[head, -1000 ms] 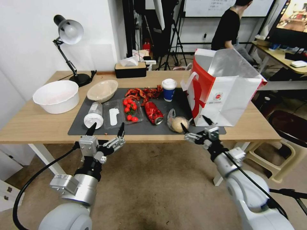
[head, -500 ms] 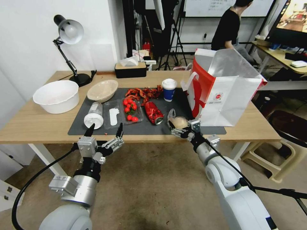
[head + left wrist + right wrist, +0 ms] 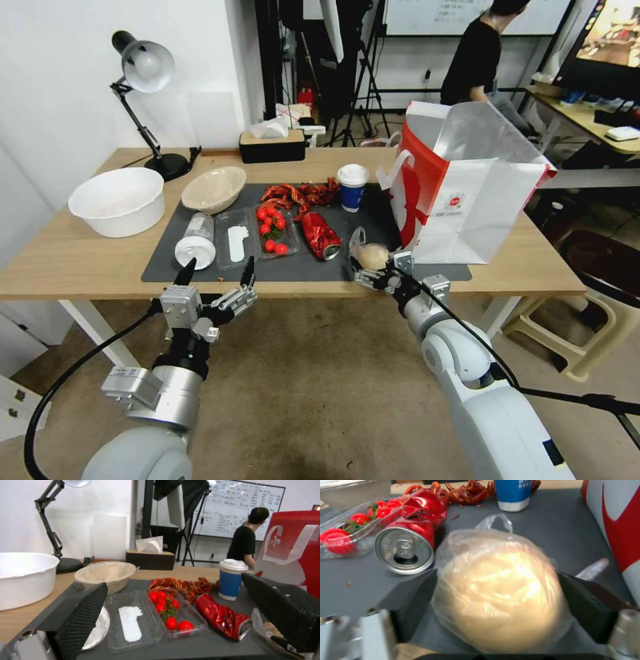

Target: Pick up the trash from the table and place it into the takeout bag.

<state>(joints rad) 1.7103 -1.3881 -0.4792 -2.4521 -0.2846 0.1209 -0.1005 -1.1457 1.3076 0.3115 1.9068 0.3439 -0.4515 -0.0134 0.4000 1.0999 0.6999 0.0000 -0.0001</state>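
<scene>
Between the right jaws, the bun [image 3: 500, 590].

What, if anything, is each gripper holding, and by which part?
The right gripper has its fingers on either side of the bun in clear bag, across its middle; whether they are clamped cannot be told. The left gripper is open, holding nothing, at the table's near edge.

A white wall [image 3: 60, 100] stands to my left, with a black lamp [image 3: 143, 73] before it. Brown floor [image 3: 313, 387] lies below me. Beyond are a whiteboard [image 3: 243, 507] and tripods, and to my right is a beige stool [image 3: 587, 327].
</scene>
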